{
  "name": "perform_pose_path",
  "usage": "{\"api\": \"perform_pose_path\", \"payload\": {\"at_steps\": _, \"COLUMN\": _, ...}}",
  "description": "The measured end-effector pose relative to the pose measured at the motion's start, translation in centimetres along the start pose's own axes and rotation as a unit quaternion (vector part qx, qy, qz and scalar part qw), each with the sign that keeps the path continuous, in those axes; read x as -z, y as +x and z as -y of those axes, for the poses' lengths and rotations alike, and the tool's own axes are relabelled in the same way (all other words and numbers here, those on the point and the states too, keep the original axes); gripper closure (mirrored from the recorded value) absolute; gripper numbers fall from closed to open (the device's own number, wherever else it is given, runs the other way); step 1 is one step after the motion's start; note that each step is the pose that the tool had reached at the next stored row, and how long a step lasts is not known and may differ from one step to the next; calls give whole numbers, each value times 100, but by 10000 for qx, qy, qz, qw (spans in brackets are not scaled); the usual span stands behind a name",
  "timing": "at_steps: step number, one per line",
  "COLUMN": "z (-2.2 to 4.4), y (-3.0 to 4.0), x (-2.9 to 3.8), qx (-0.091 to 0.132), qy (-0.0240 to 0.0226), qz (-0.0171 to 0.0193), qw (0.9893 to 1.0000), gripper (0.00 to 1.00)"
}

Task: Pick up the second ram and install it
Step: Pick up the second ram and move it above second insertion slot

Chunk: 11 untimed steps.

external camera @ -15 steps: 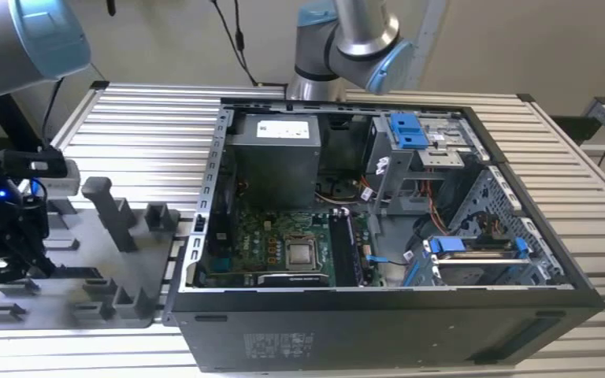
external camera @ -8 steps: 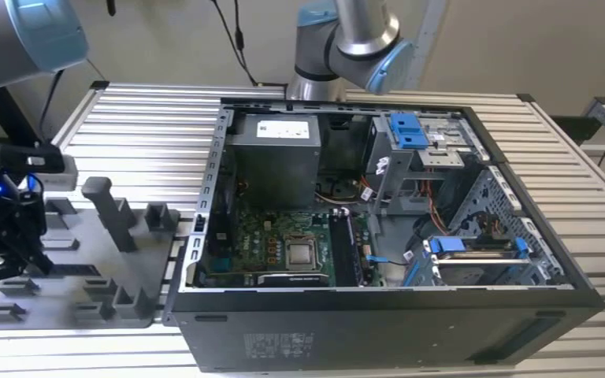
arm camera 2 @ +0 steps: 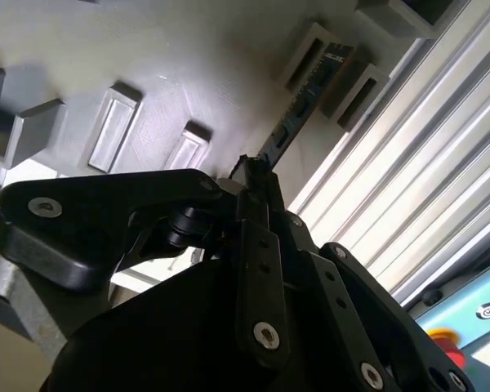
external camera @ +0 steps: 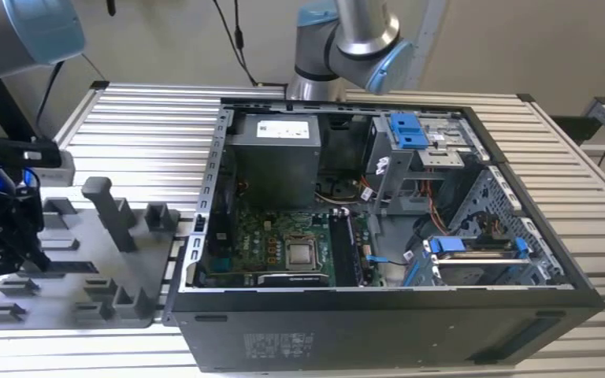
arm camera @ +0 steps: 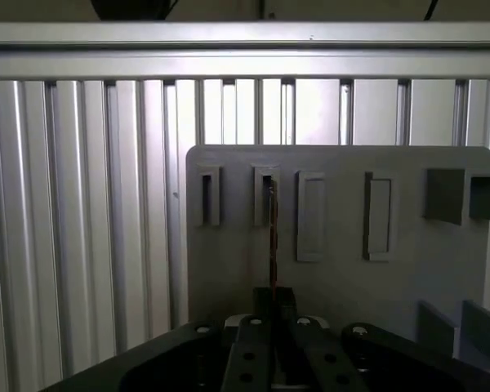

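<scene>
The end effector (arm camera: 273,300) is narrowed onto the near end of the second ram (arm camera: 272,229). The ram stands on edge and runs straight out from between the fingers, with its far end free in the air above the grey fixture plate (arm camera: 408,278). In the second wrist view the end effector (arm camera 2: 250,175) pinches the same dark stick (arm camera 2: 306,94), and in the exterior view the plate lies on the slatted table (external camera: 145,118), at the exterior view's left of the open computer case (external camera: 387,323).

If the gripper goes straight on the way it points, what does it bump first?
Most likely the grey fixture plate, below the gripper and the ram it holds.
</scene>
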<state>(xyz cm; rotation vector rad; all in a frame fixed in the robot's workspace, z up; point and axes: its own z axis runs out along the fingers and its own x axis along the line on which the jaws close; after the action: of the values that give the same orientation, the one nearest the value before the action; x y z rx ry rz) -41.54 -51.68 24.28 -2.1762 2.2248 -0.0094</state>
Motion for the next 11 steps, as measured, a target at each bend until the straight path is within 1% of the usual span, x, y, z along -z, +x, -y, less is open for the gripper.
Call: {"api": "perform_pose_path", "payload": {"at_steps": 11, "z": 3, "y": -2, "x": 105, "qx": 0, "qy": 0, "qz": 0, "qw": 10000, "gripper": 86}}
